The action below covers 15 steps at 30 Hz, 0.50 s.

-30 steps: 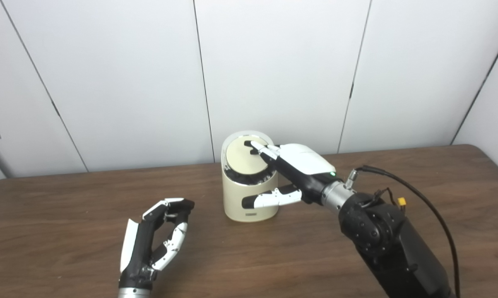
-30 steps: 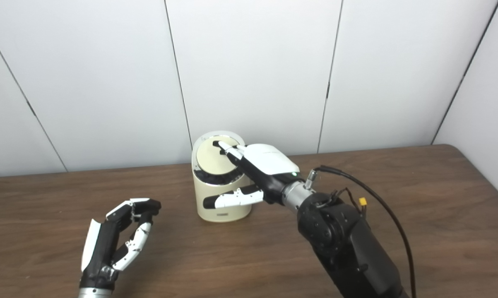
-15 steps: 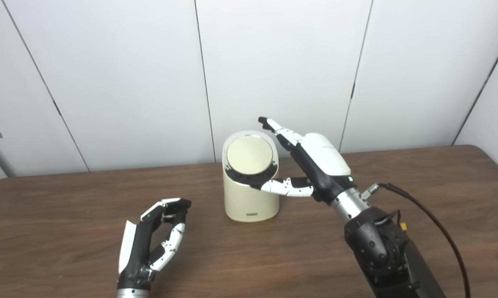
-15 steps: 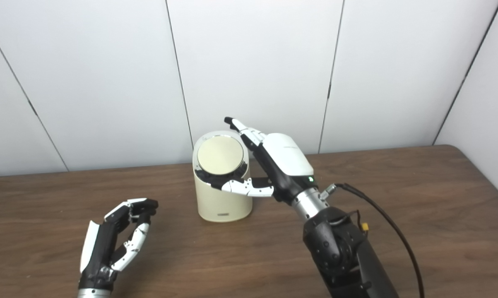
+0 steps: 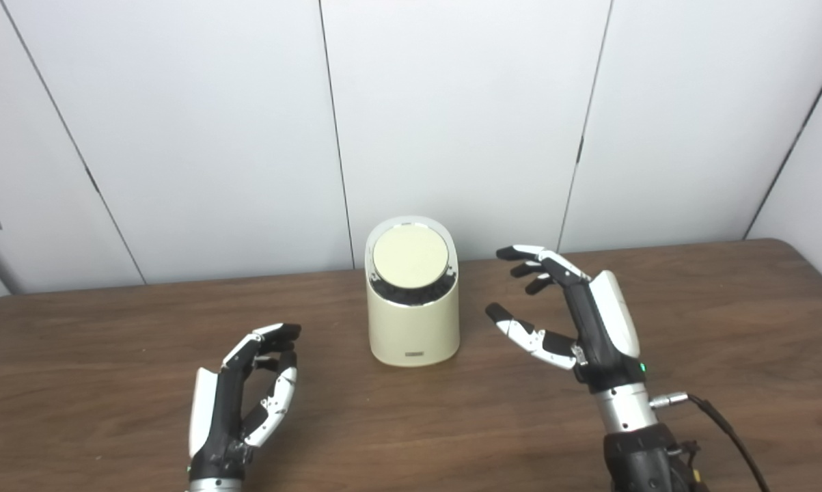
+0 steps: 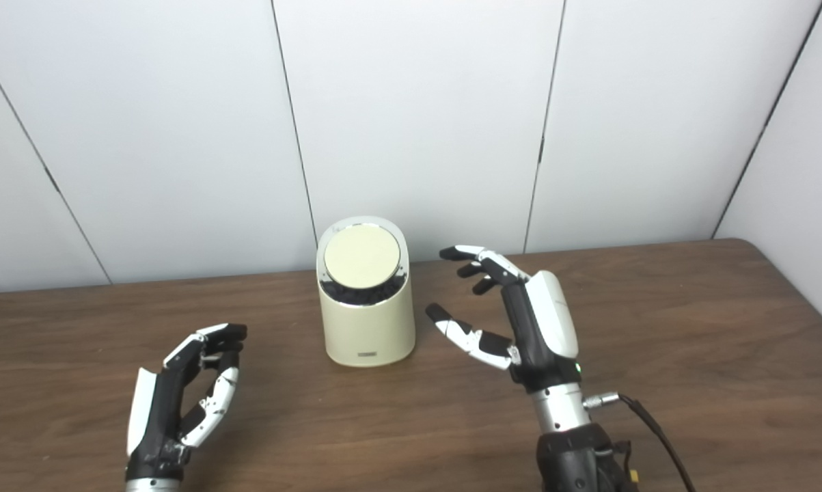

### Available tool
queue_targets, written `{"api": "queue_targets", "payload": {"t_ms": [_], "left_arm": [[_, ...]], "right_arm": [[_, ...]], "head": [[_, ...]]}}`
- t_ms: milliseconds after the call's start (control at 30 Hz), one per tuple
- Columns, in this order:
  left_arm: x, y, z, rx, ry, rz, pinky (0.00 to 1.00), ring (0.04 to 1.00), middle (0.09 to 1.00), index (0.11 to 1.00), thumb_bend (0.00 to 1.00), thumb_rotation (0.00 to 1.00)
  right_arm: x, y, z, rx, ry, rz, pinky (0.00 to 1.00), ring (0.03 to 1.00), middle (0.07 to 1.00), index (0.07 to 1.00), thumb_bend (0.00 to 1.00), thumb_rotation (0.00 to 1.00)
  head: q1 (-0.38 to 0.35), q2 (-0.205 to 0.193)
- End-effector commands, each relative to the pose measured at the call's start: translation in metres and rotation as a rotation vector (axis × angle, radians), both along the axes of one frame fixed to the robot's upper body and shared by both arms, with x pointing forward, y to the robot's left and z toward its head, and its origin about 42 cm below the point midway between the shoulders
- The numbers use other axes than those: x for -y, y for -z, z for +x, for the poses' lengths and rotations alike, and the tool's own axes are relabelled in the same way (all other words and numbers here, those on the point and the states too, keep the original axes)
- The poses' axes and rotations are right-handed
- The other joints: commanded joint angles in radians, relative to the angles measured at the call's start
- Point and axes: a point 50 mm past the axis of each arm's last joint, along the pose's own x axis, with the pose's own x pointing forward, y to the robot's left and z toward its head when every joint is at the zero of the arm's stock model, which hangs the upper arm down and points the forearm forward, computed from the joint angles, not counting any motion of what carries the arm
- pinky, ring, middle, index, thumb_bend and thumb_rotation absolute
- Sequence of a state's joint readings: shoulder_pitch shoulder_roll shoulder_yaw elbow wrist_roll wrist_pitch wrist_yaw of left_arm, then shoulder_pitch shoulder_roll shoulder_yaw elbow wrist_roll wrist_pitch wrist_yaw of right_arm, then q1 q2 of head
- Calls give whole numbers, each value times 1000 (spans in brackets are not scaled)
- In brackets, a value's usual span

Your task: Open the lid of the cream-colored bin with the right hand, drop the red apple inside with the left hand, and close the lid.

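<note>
Cream-colored plastic bin (image 5: 413, 301) stands at 12 o'clock on the table (image 5: 725, 328), lid (image 5: 411, 258) shut; no apple is in view. I read my right hand (image 5: 578, 318), at 3 o'clock of it, and left hand (image 5: 243, 400), at 8 o'clock, as spread and empty. I judge the bin light and tippable, so I would press the lid's centre.

Both arms enter from below with wrists upright: the left hand (image 5: 236, 403) and right hand (image 5: 581, 318) each empty, fingers spread and loosely curled, palms facing inward.
</note>
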<state>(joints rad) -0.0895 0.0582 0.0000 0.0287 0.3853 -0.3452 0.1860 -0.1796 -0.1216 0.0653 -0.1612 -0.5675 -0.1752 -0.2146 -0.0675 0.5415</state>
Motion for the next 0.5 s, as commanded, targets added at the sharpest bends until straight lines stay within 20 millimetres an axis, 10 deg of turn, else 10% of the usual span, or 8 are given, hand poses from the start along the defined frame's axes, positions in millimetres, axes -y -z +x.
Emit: {"api": "queue_targets", "payload": {"t_ms": [0,467], "left_arm": [[-1,-16,7,93,9,16,550,663,695,687,208,411],[-5,-10,7,82,20,-33,551,662,695,685,223,403]], "right_arm": [[0,-8,-2,89,-3,46,490,632,706,688,280,265],[12,41,-20,1,39,142,585,695,705,687,251,362]], "head": [[1,1],[13,-5]]}}
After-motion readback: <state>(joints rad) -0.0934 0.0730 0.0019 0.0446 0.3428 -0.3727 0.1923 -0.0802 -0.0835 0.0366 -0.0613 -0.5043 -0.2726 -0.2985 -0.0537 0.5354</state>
